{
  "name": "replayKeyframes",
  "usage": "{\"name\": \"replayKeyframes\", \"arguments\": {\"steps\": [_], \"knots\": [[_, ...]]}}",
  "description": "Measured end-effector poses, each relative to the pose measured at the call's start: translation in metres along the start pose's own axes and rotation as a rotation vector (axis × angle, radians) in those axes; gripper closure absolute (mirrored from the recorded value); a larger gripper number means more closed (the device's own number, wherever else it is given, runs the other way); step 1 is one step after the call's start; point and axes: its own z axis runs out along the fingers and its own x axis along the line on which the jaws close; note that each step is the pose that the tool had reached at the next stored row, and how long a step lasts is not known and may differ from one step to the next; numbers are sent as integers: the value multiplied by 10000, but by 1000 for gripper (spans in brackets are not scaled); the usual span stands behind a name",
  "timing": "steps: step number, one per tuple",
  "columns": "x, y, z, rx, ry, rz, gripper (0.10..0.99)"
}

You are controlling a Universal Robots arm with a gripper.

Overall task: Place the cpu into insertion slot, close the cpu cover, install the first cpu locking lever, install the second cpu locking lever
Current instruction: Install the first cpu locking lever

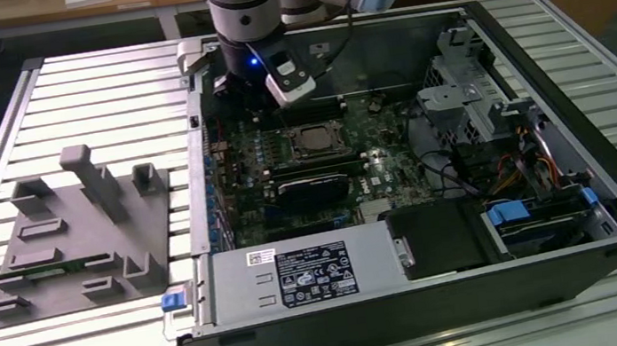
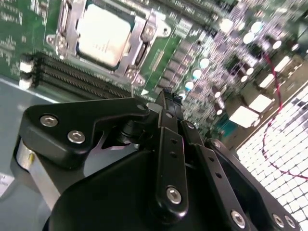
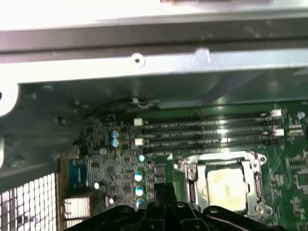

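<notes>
1 PC (image 1: 424, 319) w/ cpu (image 1: 313, 141), slatted table (image 1: 73, 105)

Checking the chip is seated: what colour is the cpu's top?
The cpu is dull silver, best seen in the second wrist view.

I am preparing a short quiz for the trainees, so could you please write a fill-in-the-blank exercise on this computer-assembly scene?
1. The metal-topped cpu lies inside the square frame of the cpu ___.
2. The gripper is ___ and holds nothing.
3. The grey fixture plate stands at the exterior view's ___ of the computer case.

Missing words: cover; shut; left.
</notes>
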Motion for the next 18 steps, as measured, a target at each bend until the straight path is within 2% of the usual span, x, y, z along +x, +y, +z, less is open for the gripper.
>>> {"name": "replayKeyframes", "arguments": {"steps": [4, 10, 11, 18], "knots": [[13, -1, -1, -560, 53, 22, 980], [29, -3, -2, -1307, 123, 50, 980], [29, -3, -1, -1364, 126, 52, 980], [7, -1, 0, -1397, 129, 53, 980]]}}
